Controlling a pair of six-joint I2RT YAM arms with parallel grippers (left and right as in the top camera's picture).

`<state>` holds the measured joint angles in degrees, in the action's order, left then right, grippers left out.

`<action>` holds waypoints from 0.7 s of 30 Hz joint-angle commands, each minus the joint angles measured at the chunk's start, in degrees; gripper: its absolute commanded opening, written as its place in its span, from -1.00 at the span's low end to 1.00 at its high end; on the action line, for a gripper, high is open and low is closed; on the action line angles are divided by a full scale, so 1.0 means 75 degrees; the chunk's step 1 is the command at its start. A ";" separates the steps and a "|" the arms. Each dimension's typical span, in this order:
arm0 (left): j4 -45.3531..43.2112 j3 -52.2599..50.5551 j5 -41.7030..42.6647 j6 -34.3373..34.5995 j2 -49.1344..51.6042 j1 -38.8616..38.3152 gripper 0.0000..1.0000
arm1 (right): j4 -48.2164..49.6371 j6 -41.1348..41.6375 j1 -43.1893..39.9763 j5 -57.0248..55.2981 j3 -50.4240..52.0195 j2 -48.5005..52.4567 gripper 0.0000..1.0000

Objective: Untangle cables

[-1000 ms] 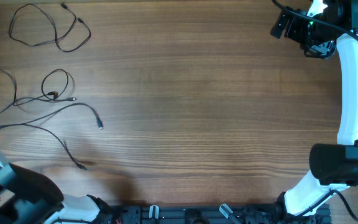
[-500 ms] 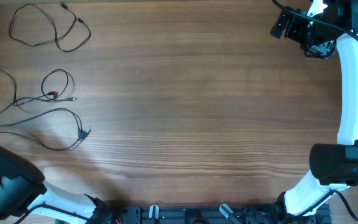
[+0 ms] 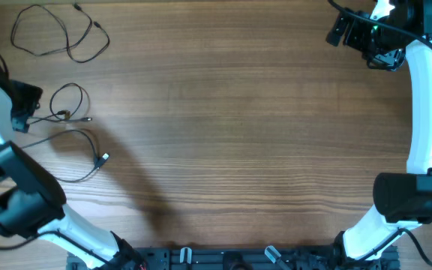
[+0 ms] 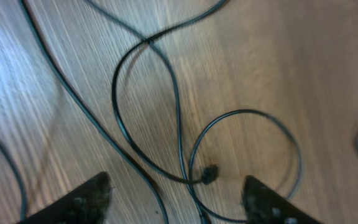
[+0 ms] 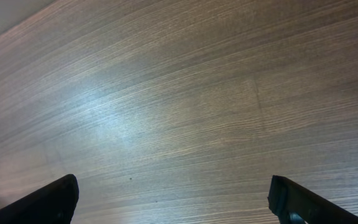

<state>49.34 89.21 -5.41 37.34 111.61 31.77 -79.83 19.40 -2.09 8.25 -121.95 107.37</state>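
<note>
Swinging up from the near-left corner, where it sat half a second ago, the left arm now reaches along the left edge of the table (image 3: 238,135), and the left gripper (image 3: 19,112) hangs over the middle tangle. The lower strand (image 3: 94,146) has kept the hooked curve it showed then, its plug end (image 3: 104,158) pointing toward the table's middle.

The wrist view shows the left fingers (image 4: 86,199) spread apart with nothing between them; the cords lie flat on the wood beneath. Directly ahead of the jaws sits a small plug tip (image 4: 211,174), where two loops cross (the knot of the matter, I would judge).

From overhead, the looped cable (image 3: 67,85) lies just to the right of that gripper, with its long run stretching rightward to a plug (image 3: 88,118). The lower strand runs below it, toward the robot. A separate cable (image 3: 105,43) rests at the far-left corner, apart from the other two and seemingly already sorted.

Any pull to part the two crossing cords should go along that left-to-right axis, and the left arm is plainly the nearer one.

Over at the far-right corner, the right gripper (image 3: 347,31) stands wide open above bare wood, well apart from every cord.
</note>
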 commanded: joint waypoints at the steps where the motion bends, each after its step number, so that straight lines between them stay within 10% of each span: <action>1: -0.0154 0.0000 0.0463 0.0265 0.0720 0.0020 0.68 | 0.0020 0.0020 -0.0003 -0.0125 -0.0023 0.0114 0.99; 8: -0.0778 0.0000 0.0466 0.0286 0.1734 0.0020 0.70 | 0.0020 0.0020 -0.0003 -0.0122 -0.0023 0.0114 1.00; 13: -0.1501 0.0000 0.1285 0.0283 0.2017 0.0012 0.04 | 0.0020 0.0020 -0.0003 -0.0125 -0.0023 0.0114 1.00; 21: -0.2643 0.0000 0.2276 -0.0221 0.2124 -0.0131 -0.10 | 0.0023 0.0020 -0.0003 -0.0125 -0.0023 0.0114 0.99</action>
<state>31.20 89.47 6.04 38.98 125.45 31.59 -79.79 19.40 -2.09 8.25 -121.95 107.37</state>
